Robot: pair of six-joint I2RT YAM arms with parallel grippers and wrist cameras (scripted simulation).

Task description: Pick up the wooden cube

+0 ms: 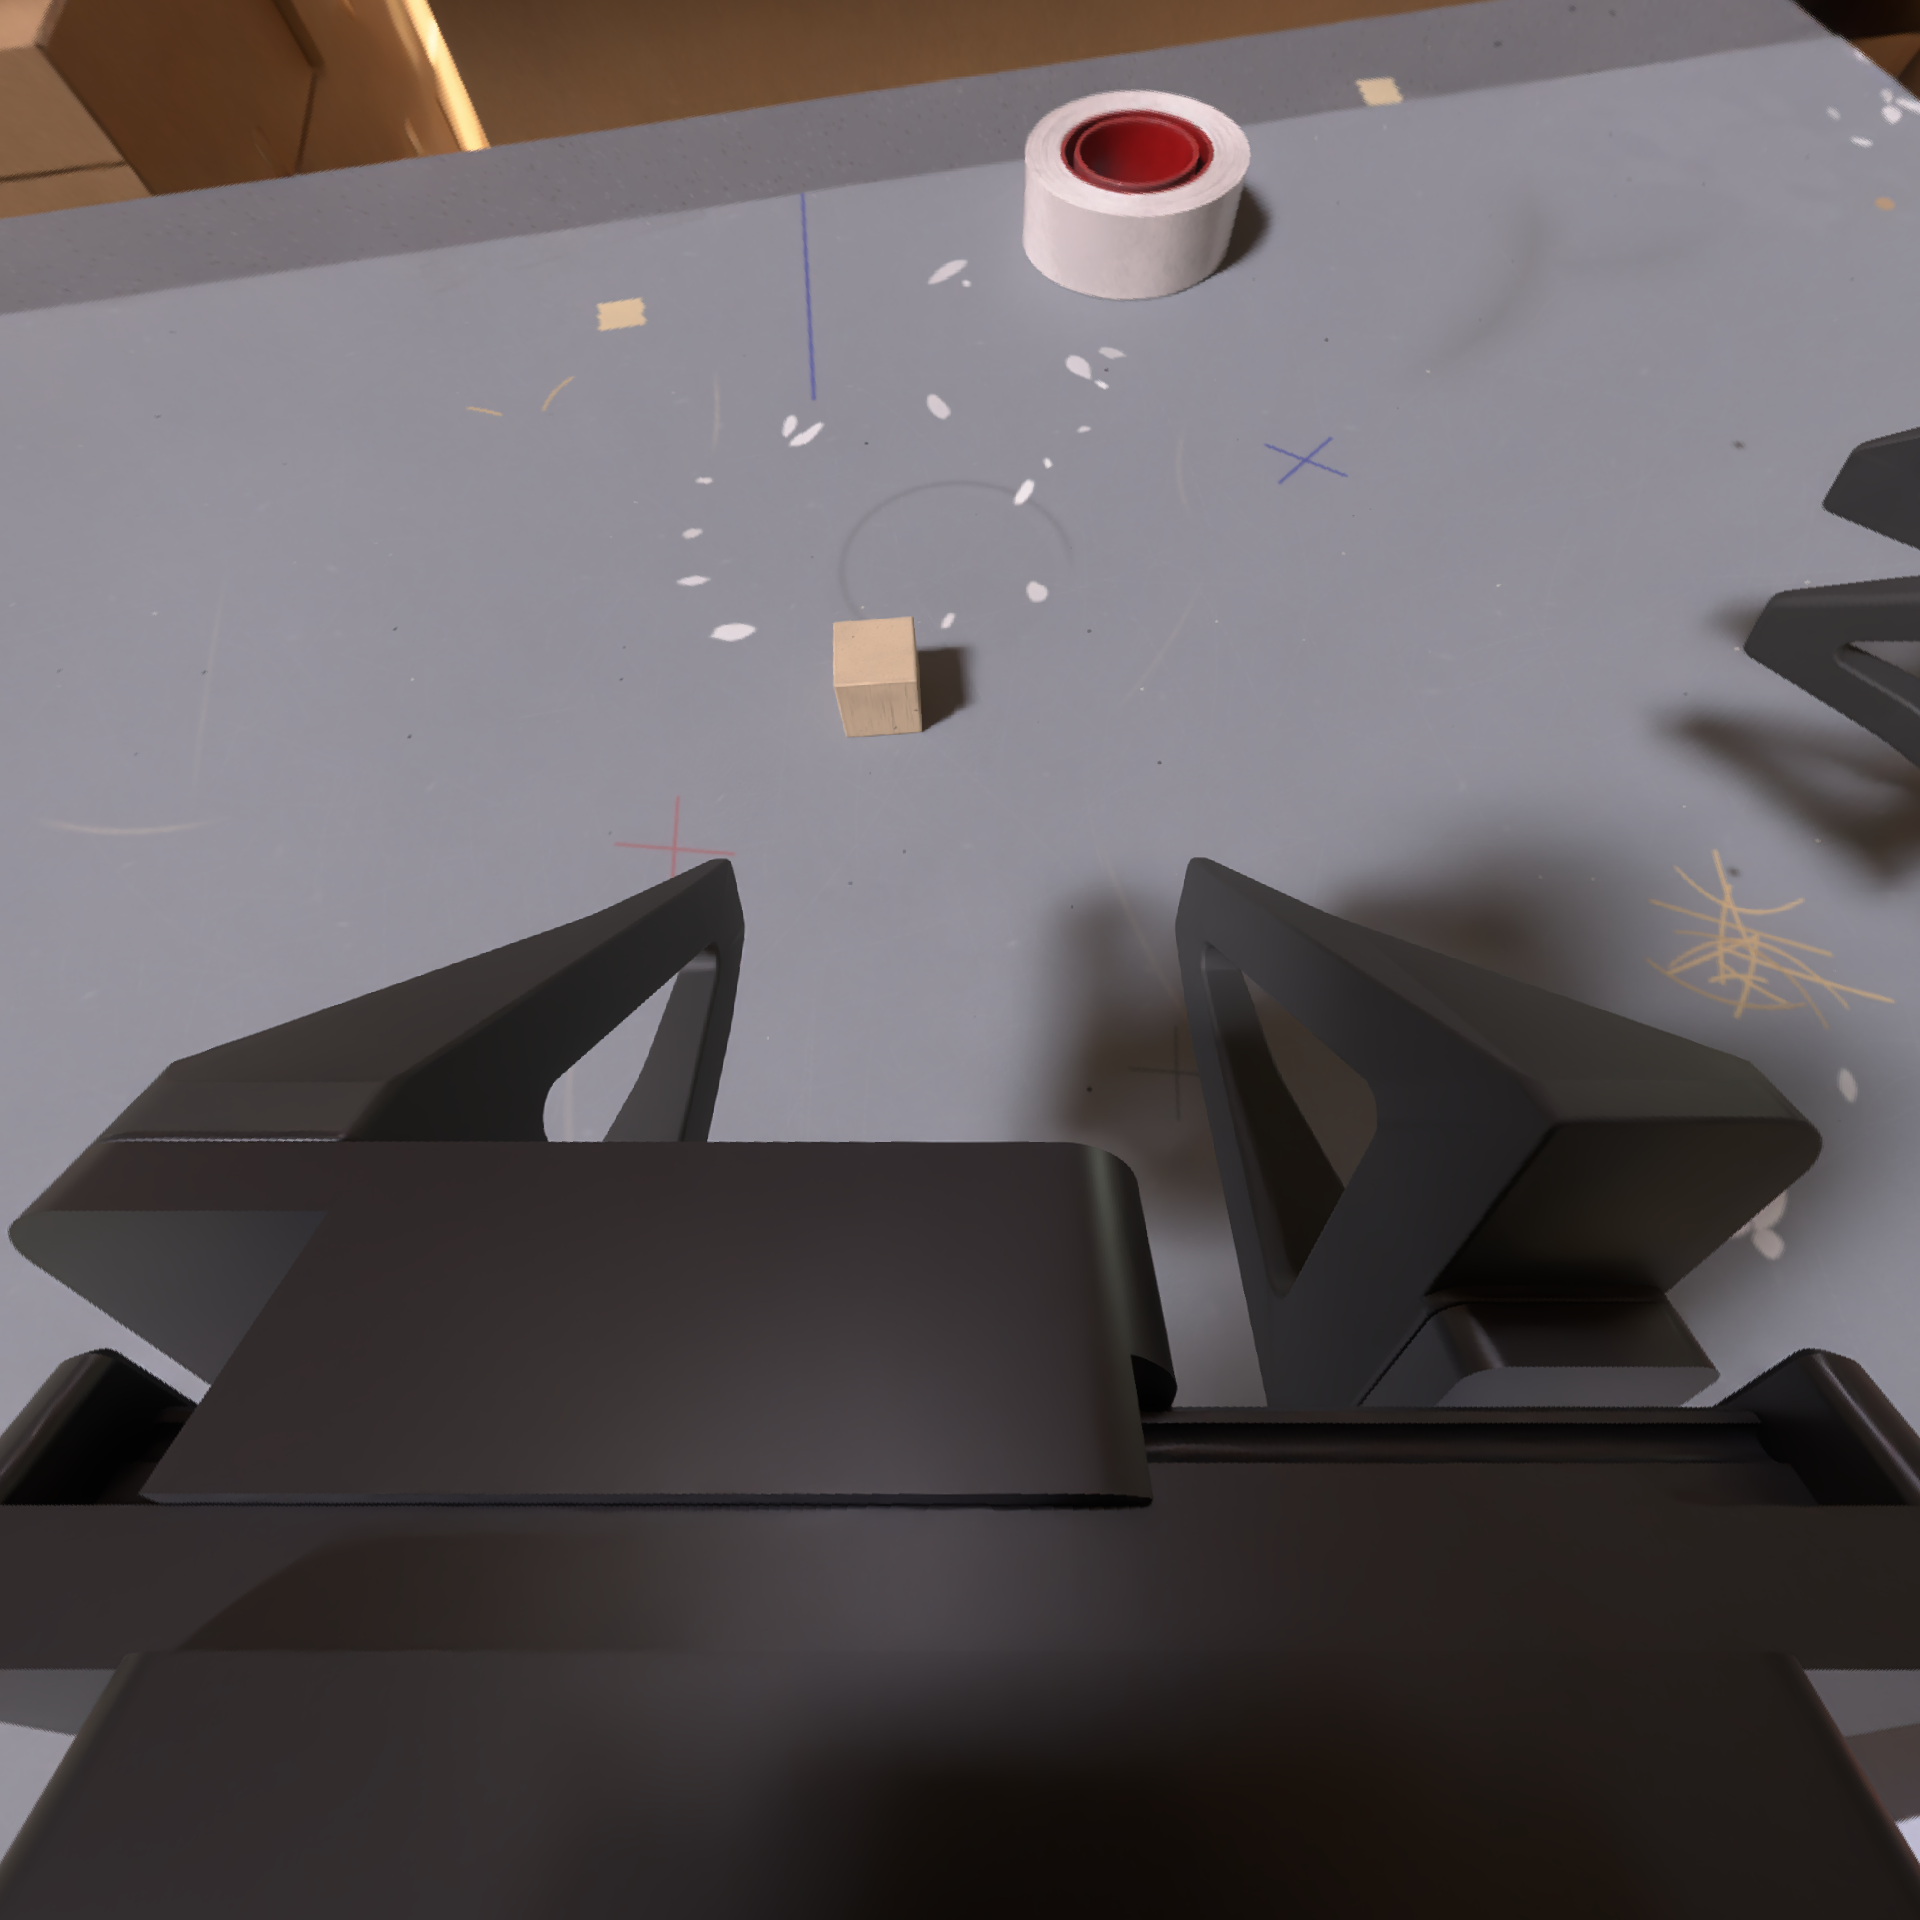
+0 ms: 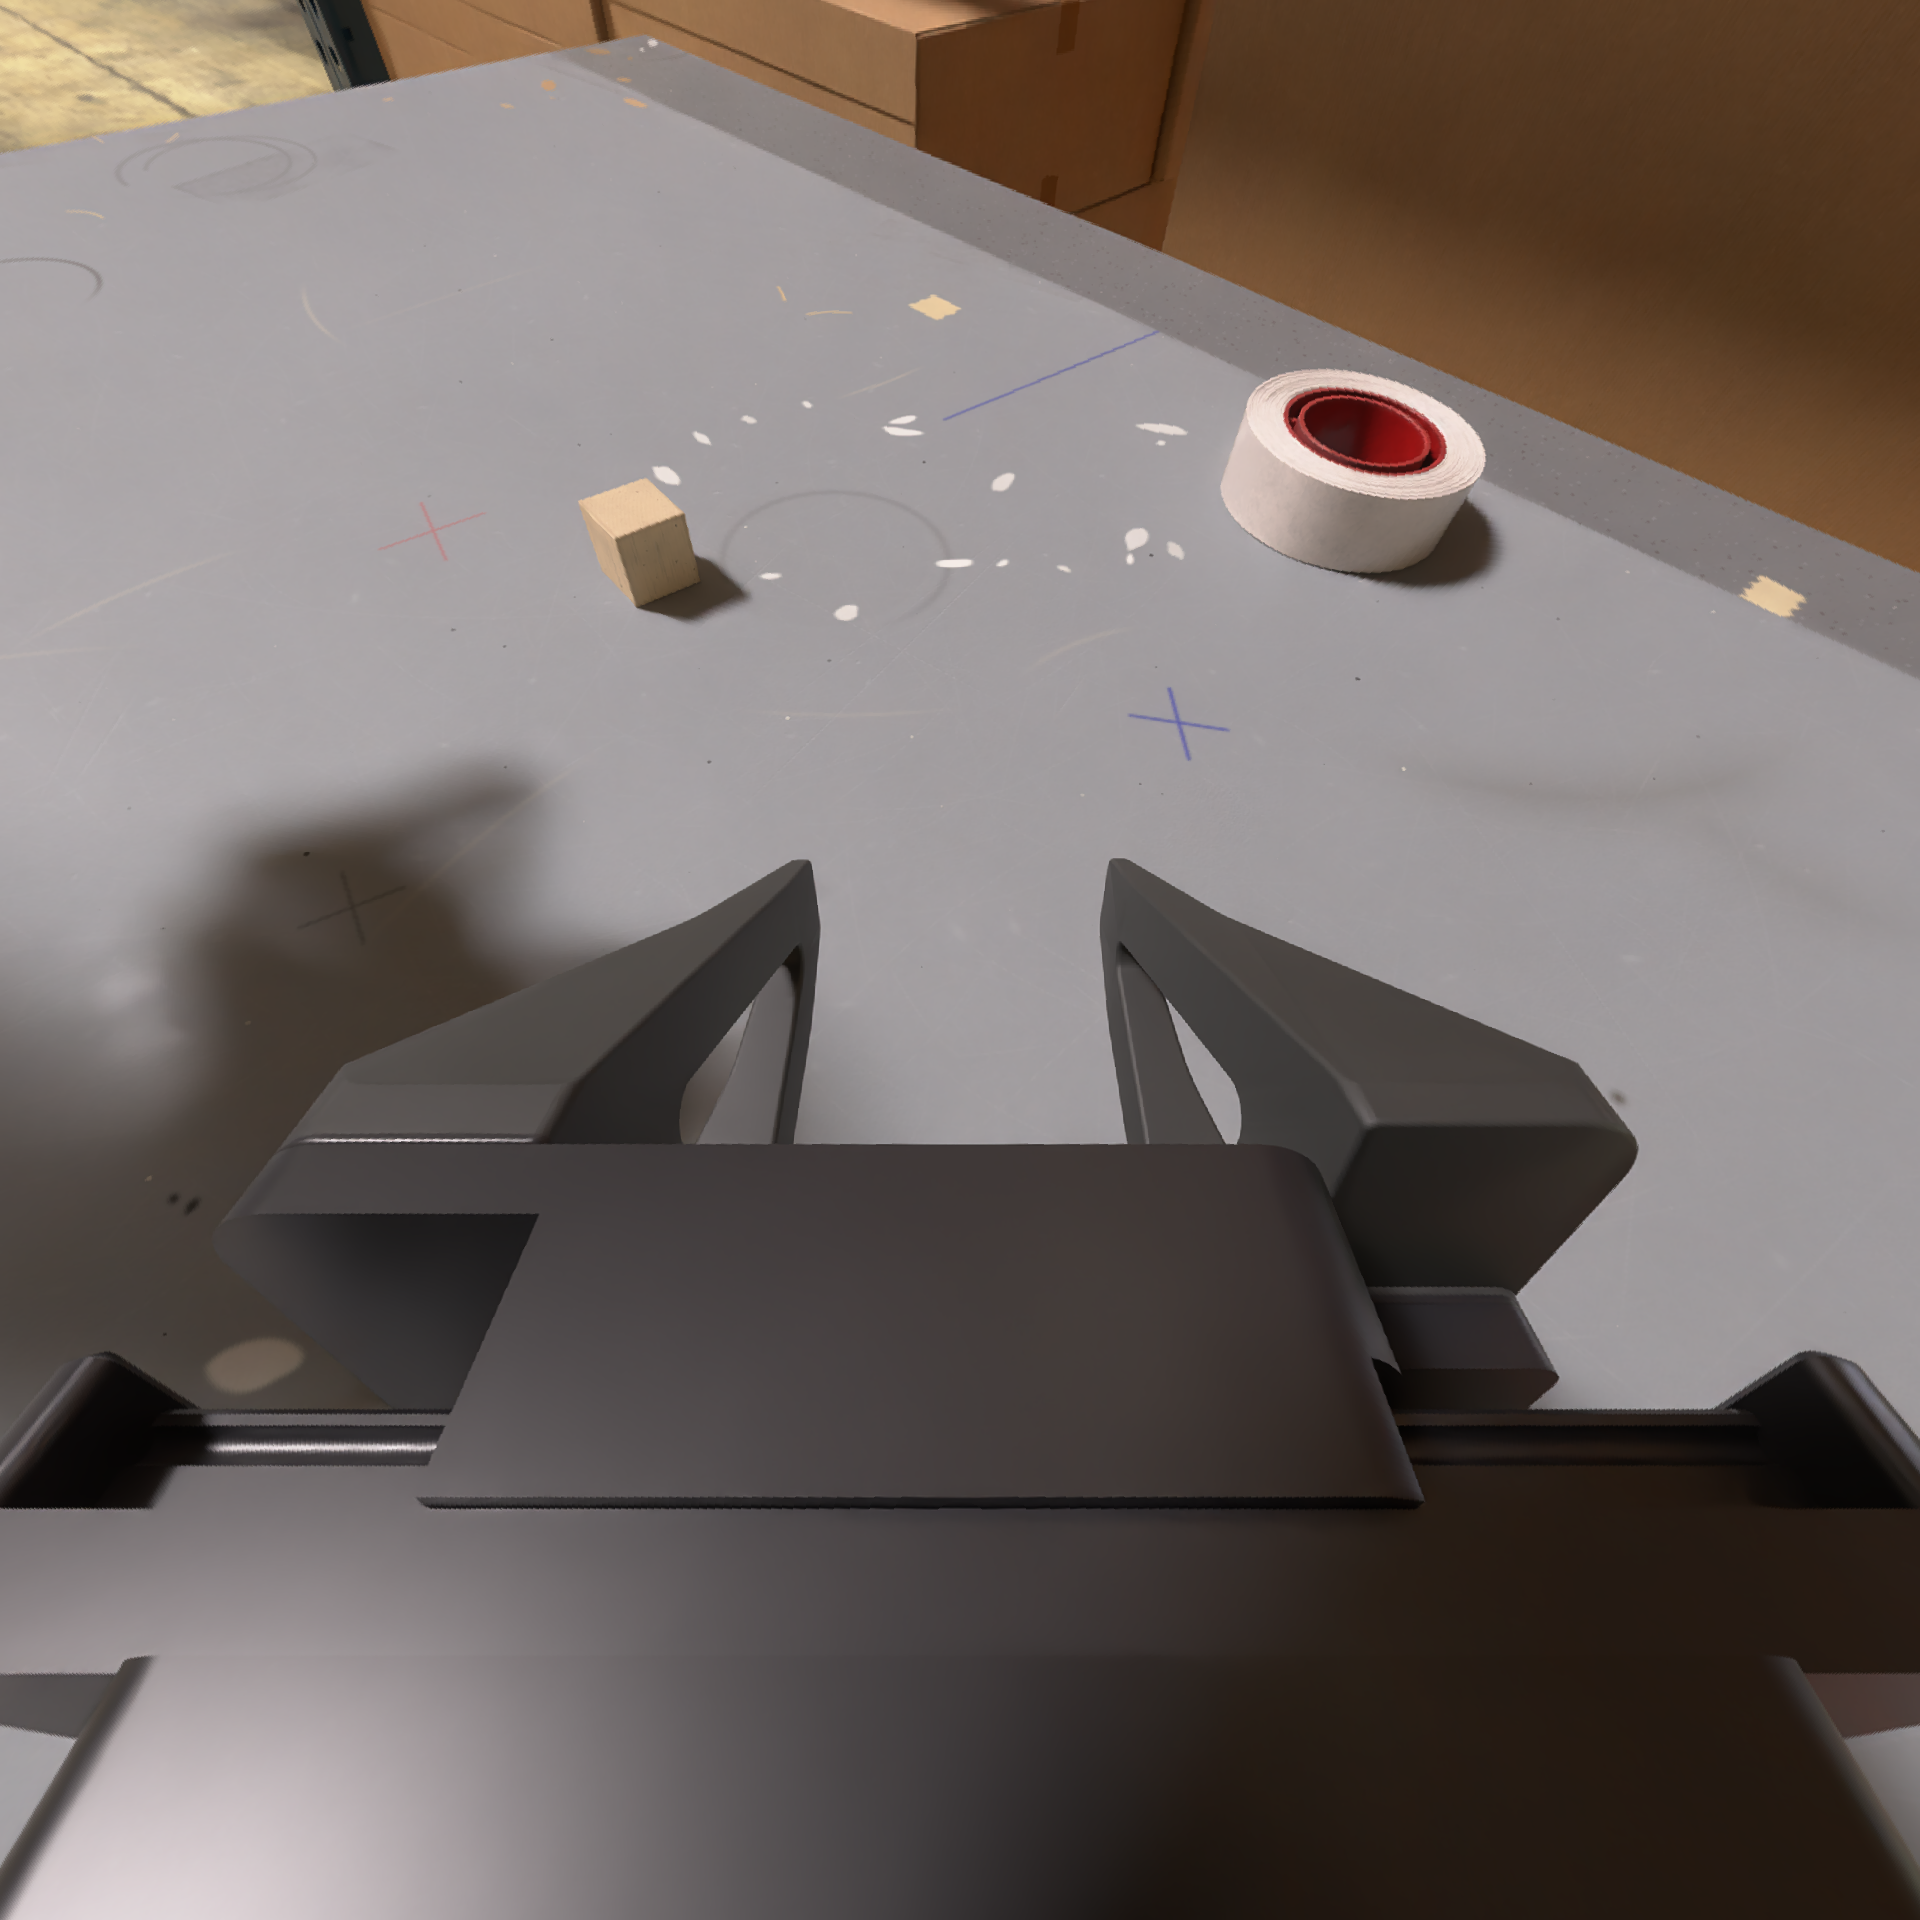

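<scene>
A small pale wooden cube [image 1: 877, 677] sits on the grey table [image 1: 312, 623], straight ahead of my left gripper [image 1: 961, 868] and a short way beyond its tips. The left gripper is open and empty, above the table. In the right wrist view the cube [image 2: 639, 541] lies ahead and to the left of my right gripper [image 2: 961, 868], which is open and empty. The right gripper's fingers [image 1: 1860, 634] show at the right edge of the left wrist view.
A white tape roll with a red core [image 1: 1135, 203] stands beyond the cube near the table's far edge; it also shows in the right wrist view [image 2: 1351, 470]. Cardboard boxes [image 2: 1039, 94] stand past the table [image 2: 1558, 831]. The surface has scratches, crosses and white flecks.
</scene>
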